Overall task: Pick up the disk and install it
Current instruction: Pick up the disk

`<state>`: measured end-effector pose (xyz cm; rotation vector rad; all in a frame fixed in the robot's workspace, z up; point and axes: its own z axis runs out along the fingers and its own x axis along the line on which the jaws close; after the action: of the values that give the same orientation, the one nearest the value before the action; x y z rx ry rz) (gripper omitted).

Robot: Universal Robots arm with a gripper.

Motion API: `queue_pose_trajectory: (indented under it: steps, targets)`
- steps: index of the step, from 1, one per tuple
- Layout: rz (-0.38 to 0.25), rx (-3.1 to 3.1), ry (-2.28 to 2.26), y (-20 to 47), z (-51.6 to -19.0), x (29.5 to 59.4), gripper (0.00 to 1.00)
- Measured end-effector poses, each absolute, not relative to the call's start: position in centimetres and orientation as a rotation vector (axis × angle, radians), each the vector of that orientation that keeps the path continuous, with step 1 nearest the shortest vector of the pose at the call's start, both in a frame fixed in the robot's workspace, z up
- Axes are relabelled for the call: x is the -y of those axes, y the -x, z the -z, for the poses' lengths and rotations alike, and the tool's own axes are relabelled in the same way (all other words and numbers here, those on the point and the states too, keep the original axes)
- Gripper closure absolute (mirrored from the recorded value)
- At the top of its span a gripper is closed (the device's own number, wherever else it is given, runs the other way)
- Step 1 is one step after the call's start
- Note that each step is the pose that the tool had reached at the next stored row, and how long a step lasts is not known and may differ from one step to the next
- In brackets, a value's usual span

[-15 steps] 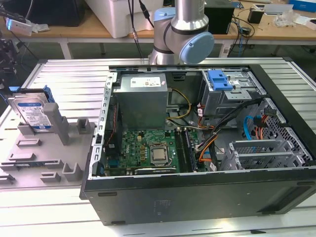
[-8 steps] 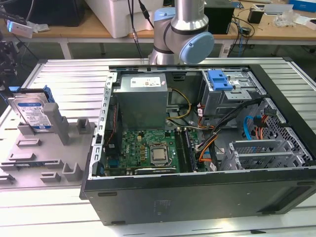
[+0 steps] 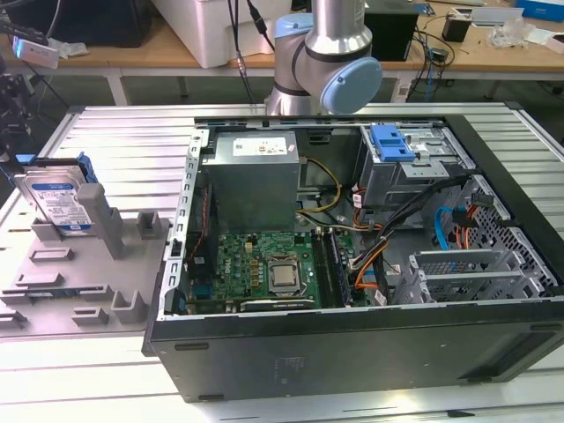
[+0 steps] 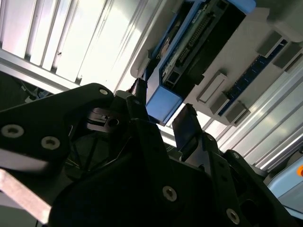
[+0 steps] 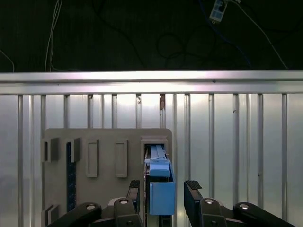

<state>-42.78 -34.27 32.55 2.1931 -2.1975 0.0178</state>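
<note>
Exterior view. A ribbed aluminium tabletop (image 3: pixel 115 132) carries an open computer case (image 3: pixel 352 352) and a grey fixture (image 3: pixel 88 273). The disk (image 3: pixel 57 201) stands on edge in a slot of that fixture, label outward, not yet lifted.

Second wrist view. The gripper (image 4: pixel 163 106) hangs directly over the disk (image 4: pixel 189 42). Its jaws are spread, with one dark finger on each side of the blue frame end (image 4: pixel 163 101), which lies between and just beyond the fingertips. No firm clamping is evident.

First wrist view. The gripper (image 5: pixel 163 189) straddles the disk (image 5: pixel 158 161), which sits below it and between its fingers in the fixture (image 5: pixel 109 142). A gap shows on both sides, apparently narrower on one.

Judgement: the step in hand is the grasp. It is best done by centring the gripper so both pads meet the broad faces together. The jaws should stay parallel to the slot, so that closing does not tilt or wedge the disk.
</note>
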Motion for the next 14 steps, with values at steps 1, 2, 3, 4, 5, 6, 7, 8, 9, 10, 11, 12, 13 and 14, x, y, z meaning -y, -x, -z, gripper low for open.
queue_pose_trajectory:
  steps: [1, 2, 3, 4, 5, 6, 7, 8, 9, 10, 11, 12, 13, 14]
  targets:
    - [-0.018, 2.197, -2.194, 42.78, -32.53, 34.27, 0.5]
    - [-0.018, 2.195, -2.195, 42.78, -32.5, 34.27, 0.5]
    - [-0.018, 2.194, -2.196, 42.78, -32.48, 34.27, 0.5]
    - [-0.018, 2.193, -2.198, 42.78, -32.44, 34.27, 0.5]
    - [-0.018, 2.192, -2.199, 42.78, -32.42, 34.27, 0.5]
    - [-0.018, 2.189, -2.201, 42.78, -32.36, 34.27, 0.5]
    - [-0.019, 2.187, -2.203, 42.78, -32.3, 34.27, 0.5]
    - [-0.019, 2.186, -2.205, 42.78, -32.24, 34.27, 0.5]
    - [-0.019, 2.183, -2.207, 42.78, -32.18, 34.27, 0.5]
    - [-0.019, 2.181, -2.209, 42.78, -32.13, 34.27, 0.5]
    - [-0.019, 2.18, -2.211, 42.78, -32.1, 34.27, 0.5]
    - [-0.019, 2.178, -2.212, 42.78, -32.07, 34.27, 0.5]
    - [-0.019, 2.176, -2.214, 42.78, -32.03, 34.27, 0.5]
    - [-0.019, 2.175, -2.215, 42.78, -32.01, 34.27, 0.5]
